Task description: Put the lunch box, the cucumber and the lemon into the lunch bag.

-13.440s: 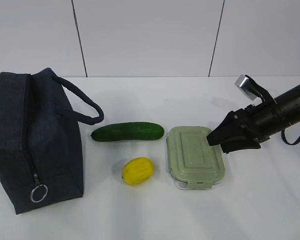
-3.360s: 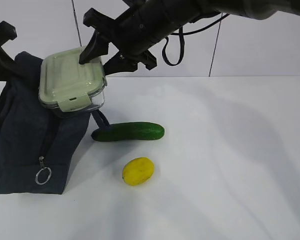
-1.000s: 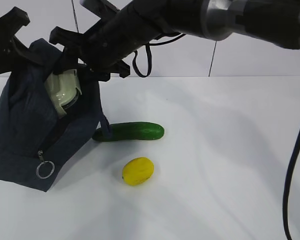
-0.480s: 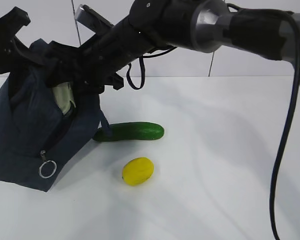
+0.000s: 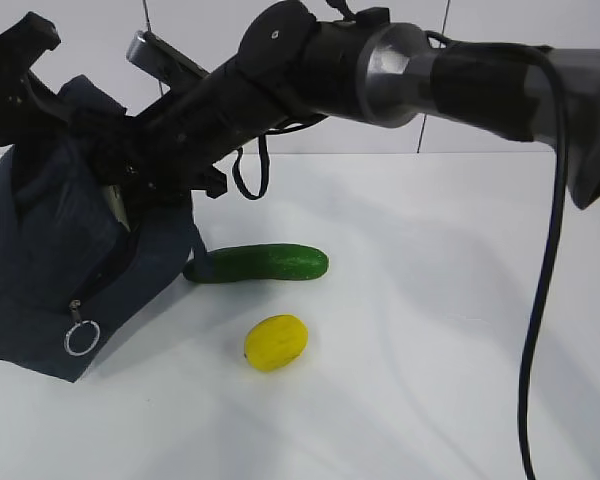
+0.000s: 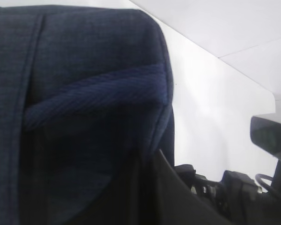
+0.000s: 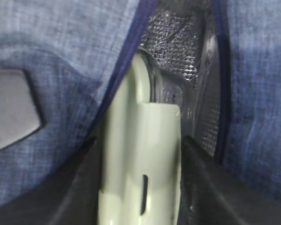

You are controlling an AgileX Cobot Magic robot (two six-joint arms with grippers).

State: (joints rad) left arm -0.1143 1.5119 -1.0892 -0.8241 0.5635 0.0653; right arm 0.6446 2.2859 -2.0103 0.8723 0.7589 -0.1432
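the exterior view is bright and even, the light comes from above. the white surface [image 5: 430, 330] shows only soft, pale shadows under the cucumber [image 5: 260, 263] and the lemon [image 5: 276, 342]. the right arm [image 5: 400, 70] has a small glare on its silver ring, and it is a little soft near the right edge. the left wrist view is dim; the lunch bag [image 6: 75, 93] takes up its left and middle, very close and out of focus. the right wrist view is also blurred, with the lunch box [image 7: 140, 178] pale and the silvery lining [image 7: 178, 42] grainy.
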